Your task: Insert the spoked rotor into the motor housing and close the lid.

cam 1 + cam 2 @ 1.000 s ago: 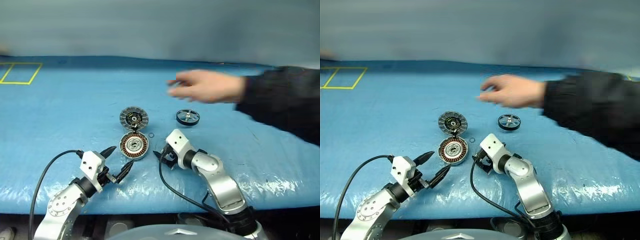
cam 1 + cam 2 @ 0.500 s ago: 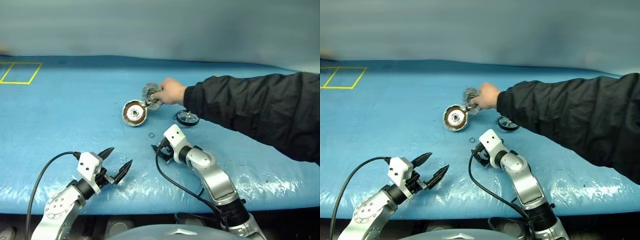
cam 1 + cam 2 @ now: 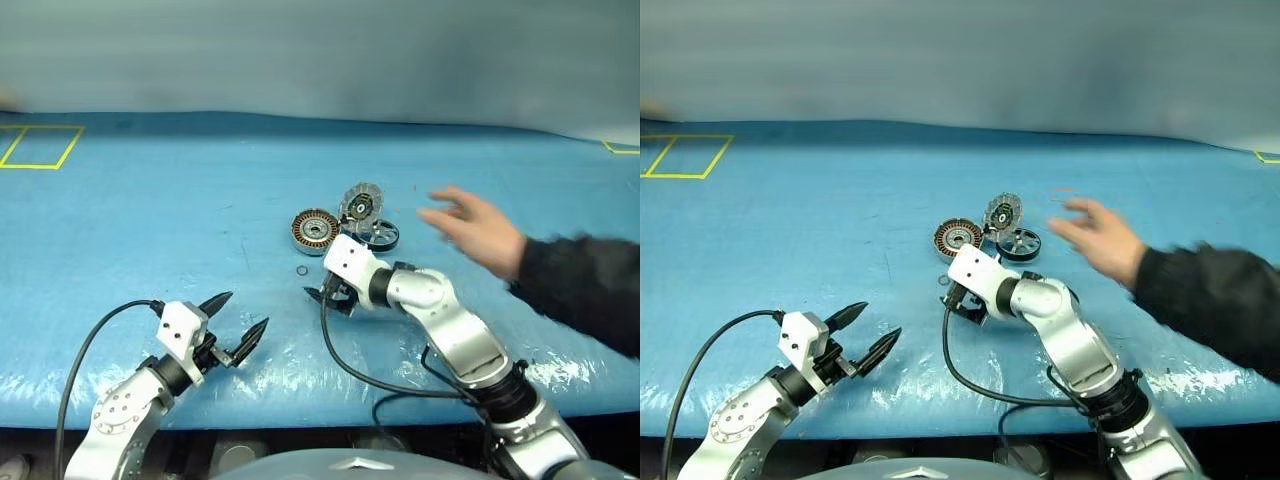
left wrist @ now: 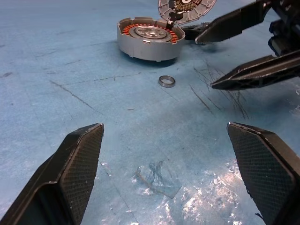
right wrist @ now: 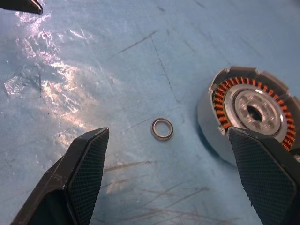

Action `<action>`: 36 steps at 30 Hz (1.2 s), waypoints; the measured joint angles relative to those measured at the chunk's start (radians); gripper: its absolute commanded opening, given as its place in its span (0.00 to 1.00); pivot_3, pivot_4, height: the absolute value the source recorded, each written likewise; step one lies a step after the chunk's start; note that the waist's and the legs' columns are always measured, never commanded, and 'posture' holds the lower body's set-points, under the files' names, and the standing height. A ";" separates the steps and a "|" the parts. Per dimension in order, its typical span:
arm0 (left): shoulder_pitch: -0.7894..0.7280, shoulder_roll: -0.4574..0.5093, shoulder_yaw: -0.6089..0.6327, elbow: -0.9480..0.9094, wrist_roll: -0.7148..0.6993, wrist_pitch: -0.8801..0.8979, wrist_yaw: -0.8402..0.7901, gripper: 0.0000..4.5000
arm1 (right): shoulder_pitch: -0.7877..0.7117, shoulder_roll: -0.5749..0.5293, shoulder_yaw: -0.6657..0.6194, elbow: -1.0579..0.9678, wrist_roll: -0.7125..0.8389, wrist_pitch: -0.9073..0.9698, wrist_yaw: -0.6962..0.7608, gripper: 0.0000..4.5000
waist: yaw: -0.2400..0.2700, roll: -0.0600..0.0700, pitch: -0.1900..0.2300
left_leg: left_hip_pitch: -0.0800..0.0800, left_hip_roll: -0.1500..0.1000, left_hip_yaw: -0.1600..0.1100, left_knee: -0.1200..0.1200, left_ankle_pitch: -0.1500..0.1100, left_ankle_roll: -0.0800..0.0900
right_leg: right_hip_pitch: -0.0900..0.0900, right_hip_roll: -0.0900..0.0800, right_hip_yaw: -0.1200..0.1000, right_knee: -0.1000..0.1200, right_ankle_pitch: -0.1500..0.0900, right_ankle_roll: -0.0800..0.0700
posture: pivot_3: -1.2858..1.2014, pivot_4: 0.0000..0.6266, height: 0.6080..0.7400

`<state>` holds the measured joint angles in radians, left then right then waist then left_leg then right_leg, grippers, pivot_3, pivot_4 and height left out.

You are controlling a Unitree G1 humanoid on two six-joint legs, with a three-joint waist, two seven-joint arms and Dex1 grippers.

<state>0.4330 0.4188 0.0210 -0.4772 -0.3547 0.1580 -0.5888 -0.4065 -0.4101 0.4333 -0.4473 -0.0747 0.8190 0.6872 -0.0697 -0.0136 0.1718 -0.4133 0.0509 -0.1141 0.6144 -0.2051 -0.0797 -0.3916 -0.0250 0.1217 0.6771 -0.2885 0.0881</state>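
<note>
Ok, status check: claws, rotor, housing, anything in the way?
Both claws open, empty: left claw, right claw. Motor housing empty, lid up. Spoked rotor beside it on the table. Person's hand over the parts; small ring loose nearby.

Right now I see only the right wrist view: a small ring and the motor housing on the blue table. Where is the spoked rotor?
Observer: The spoked rotor lies flat on the table, to the right of the motor housing.
Operator: Is the lid closed already?
Observer: No. The lid stands tilted up, between the motor housing and the spoked rotor.
Operator: Is somebody near the parts?
Observer: Yes. A person's hand is over the table, to the right of the spoked rotor, and it touches nothing.
</note>
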 measured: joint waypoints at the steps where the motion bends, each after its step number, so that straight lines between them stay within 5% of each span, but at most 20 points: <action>1: -0.004 -0.003 -0.002 0.001 0.001 -0.001 -0.001 1.00 | -0.050 -0.011 0.004 0.009 0.001 0.024 0.012 0.95 | 0.000 0.000 0.000 | 0.000 0.000 0.000 0.000 0.000 0.000 | 0.000 0.000 0.000 0.000 0.000 0.000 | 0.52 0.24 1.00; 10: -0.027 -0.017 -0.025 0.015 0.016 -0.019 -0.004 1.00 | -0.384 0.060 0.045 0.332 0.005 0.158 0.025 0.95 | 0.000 0.000 0.000 | -0.001 0.000 0.000 -0.002 0.000 0.000 | -0.001 0.000 -0.001 0.000 0.005 -0.001 | 0.52 0.24 1.00; 27: 0.024 -0.039 -0.033 0.027 0.049 -0.055 0.021 1.00 | -0.406 0.128 0.103 0.603 -0.016 0.039 0.020 0.95 | -0.009 0.002 0.001 | 0.000 0.000 0.000 -0.001 0.000 0.001 | -0.001 0.000 -0.001 0.000 0.005 -0.001 | 0.52 0.24 1.00; 36: 0.017 -0.042 -0.041 0.027 0.063 -0.061 0.023 1.00 | -0.428 0.132 0.143 0.623 -0.048 0.017 0.056 0.43 | -0.010 0.002 0.000 | 0.001 0.000 0.000 -0.001 0.000 0.000 | 0.000 0.000 -0.001 0.001 0.005 0.002 | 0.52 0.24 1.00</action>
<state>0.4505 0.3767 -0.0196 -0.4503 -0.2919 0.0971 -0.5662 -0.8346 -0.2781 0.5763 0.1755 -0.1225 0.8365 0.7434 -0.0794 -0.0120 0.1719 -0.4124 0.0511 -0.1144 0.6138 -0.2054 -0.0793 -0.3915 -0.0248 0.1210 0.6778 -0.2838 0.0897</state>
